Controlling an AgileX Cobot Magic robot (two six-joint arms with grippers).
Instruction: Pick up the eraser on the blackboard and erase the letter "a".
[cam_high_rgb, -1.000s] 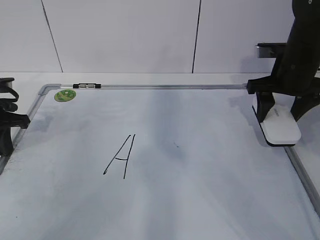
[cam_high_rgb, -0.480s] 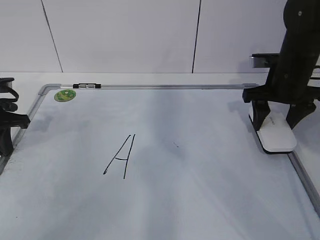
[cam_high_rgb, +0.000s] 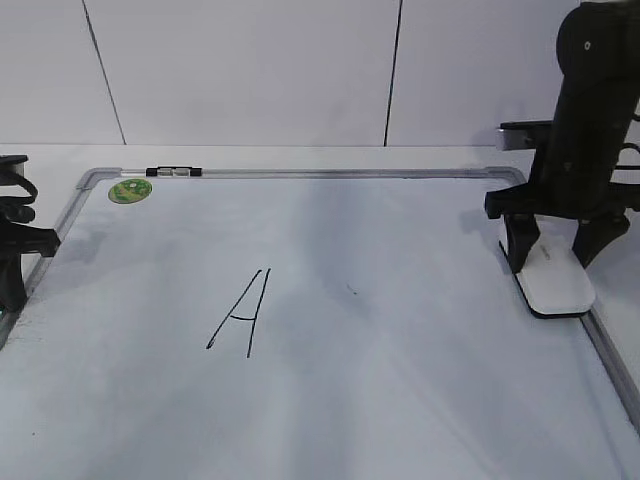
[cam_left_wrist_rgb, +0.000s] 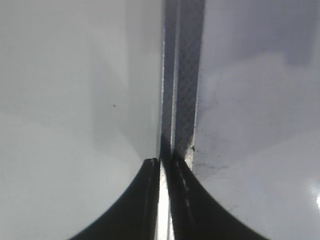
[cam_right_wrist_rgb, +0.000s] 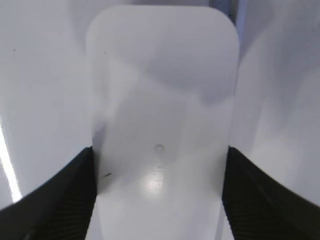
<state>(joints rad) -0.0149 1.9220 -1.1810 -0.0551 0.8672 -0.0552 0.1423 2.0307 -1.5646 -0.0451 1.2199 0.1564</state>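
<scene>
The white eraser (cam_high_rgb: 558, 282) is at the right edge of the blackboard (cam_high_rgb: 400, 400), its dark base down at the board surface. My right gripper (cam_high_rgb: 555, 265) stands over it with one finger on each long side, shut on it. In the right wrist view the eraser (cam_right_wrist_rgb: 162, 100) fills the space between the fingers of the gripper (cam_right_wrist_rgb: 160, 150). No lowercase "a" shows on the board; only a tiny faint mark (cam_high_rgb: 350, 290) lies near the middle. My left gripper (cam_high_rgb: 12, 285) is shut on the board's left frame (cam_left_wrist_rgb: 182, 100), holding it.
A large capital "A" (cam_high_rgb: 240, 312) is drawn left of the board's centre. A round green sticker (cam_high_rgb: 130, 190) sits at the far left corner, with a small clip (cam_high_rgb: 173, 172) on the far frame. White wall panels stand behind the table.
My right gripper has lowered the eraser a little at the board's right edge. The left arm has not moved.
</scene>
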